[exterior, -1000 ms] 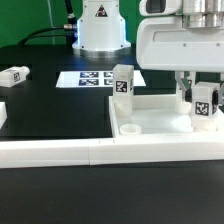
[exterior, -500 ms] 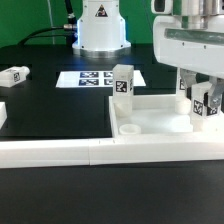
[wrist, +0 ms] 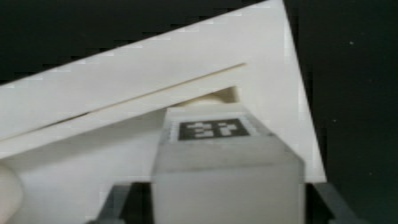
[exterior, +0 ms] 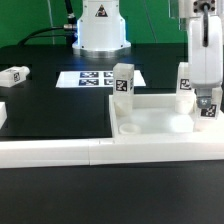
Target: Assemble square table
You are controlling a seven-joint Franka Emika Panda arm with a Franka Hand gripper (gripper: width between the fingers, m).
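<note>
Jaws are clamping a tagged leg (exterior: 206, 108) at right of your exterior frame, standing upright on the white slab (exterior: 150, 122). You're seeing two more legs (exterior: 123, 82) upright there, another lying upper left (exterior: 14, 74).

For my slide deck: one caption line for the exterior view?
Gripper holds a leg at the tabletop's corner; two legs already stand.
</note>
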